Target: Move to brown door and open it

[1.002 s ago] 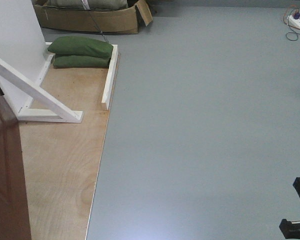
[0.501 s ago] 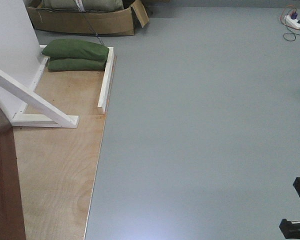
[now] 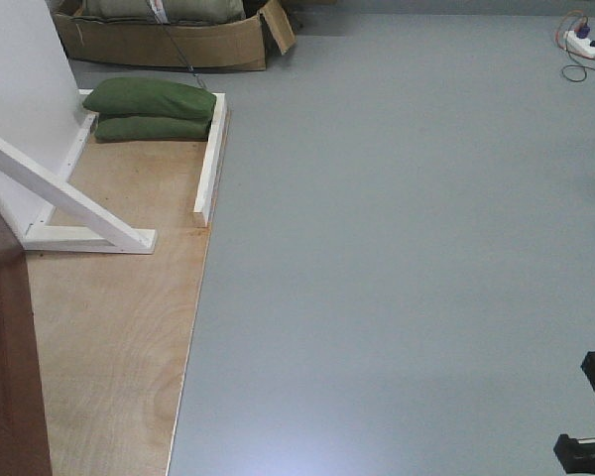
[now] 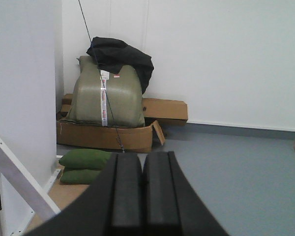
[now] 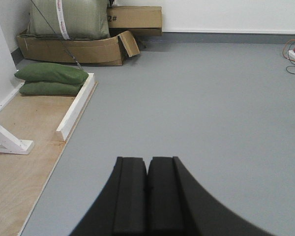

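Front-facing view: the brown door (image 3: 5, 347) stands at the lower left edge of the frame, an upright panel of which only a narrow strip shows; its lever handle is out of view. Beyond it the white support frame (image 3: 69, 198) slants down onto the plywood base (image 3: 119, 327), with green sandbags (image 3: 149, 99) at the far end and open grey floor (image 3: 407, 248) to the right. Left wrist view: my left gripper (image 4: 142, 191) points ahead toward the sandbags and a cardboard box (image 4: 108, 137), its pads pressed together on nothing; the frame's white panel fills the left side, and I cannot make out the door itself here. Right wrist view: my right gripper (image 5: 147, 196) is likewise closed and empty, over bare floor, with the plywood base off to its left and no door in sight. Key relation: the door lies to the left of both sets of jaws, its long axis vertical, and my left arm is the nearer one; I judge that I must turn or shift leftward before the handle can be reached
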